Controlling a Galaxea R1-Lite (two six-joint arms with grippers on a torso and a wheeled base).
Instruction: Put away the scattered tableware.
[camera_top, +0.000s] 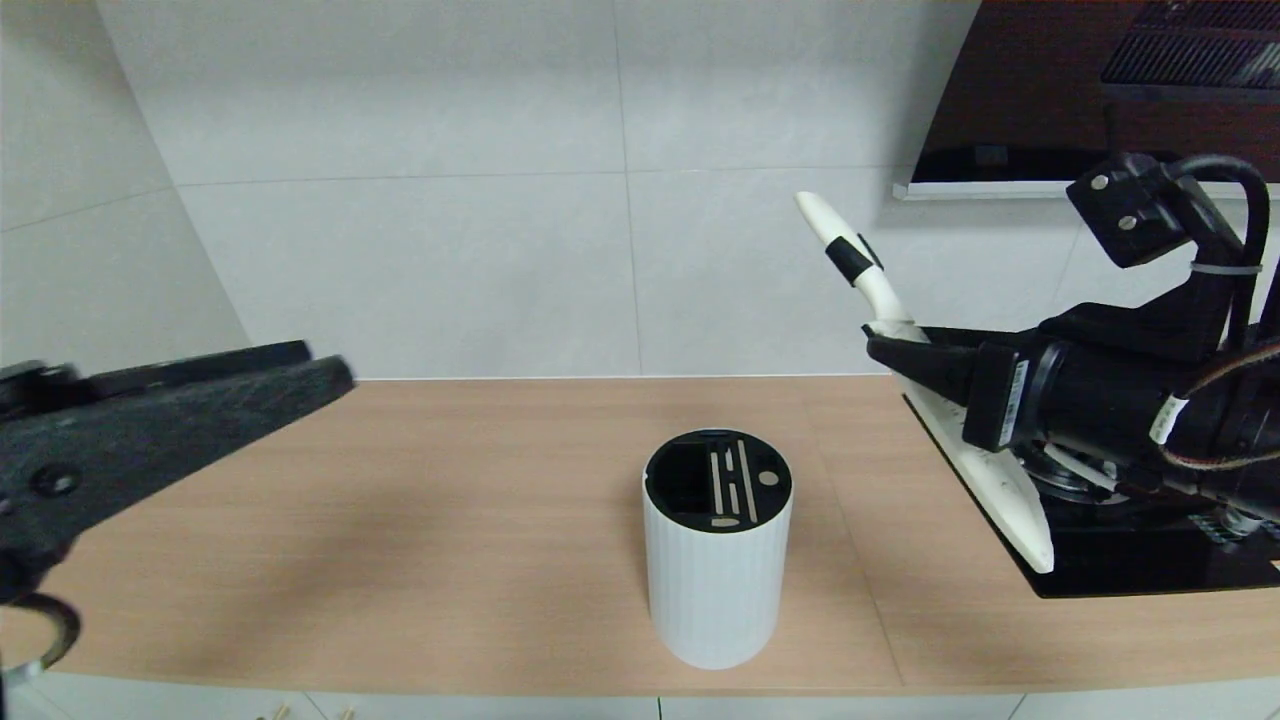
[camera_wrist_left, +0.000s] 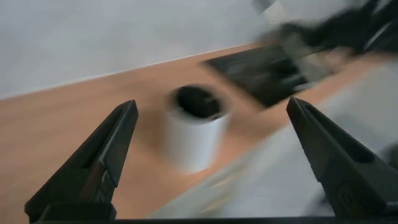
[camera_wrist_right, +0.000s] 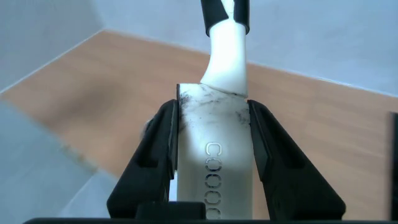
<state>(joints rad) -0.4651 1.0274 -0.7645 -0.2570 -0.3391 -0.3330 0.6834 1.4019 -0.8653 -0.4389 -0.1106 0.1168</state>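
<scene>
- Right gripper (camera_top: 878, 345): jaws pinching the white knife (camera_top: 1005, 505) across the flat of the blade, just below the handle. In the right wrist view the two black fingers (camera_wrist_right: 155, 155) press on either edge of the scuffed white blade.
- Knife held off the counter at right of the head frame. The white handle with its black band (camera_top: 850, 262) angles up toward upper centre-right. The blade tip slants down toward lower right, over the near edge of the black stovetop (camera_top: 1150, 575).
- Left gripper (camera_top: 325, 360): jaws spread wide, nothing between them. It hangs at the left edge of the head frame, above the counter's left end, well apart from the knife.
- White ribbed holder (camera_top: 718, 570): upright cylinder, lower centre of the frame, standing on the wooden counter (camera_top: 450, 520) near its front edge. Black top insert with one larger opening and several narrow slots. It sits between the two grippers, touching neither. In the left wrist view it is blurred and lies beyond the open fingertips.
- Stovetop set into the counter at lower right.
- Pale tiled wall (camera_top: 450, 200) behind; dark range hood (camera_top: 1050, 90) in the upper right corner.
</scene>
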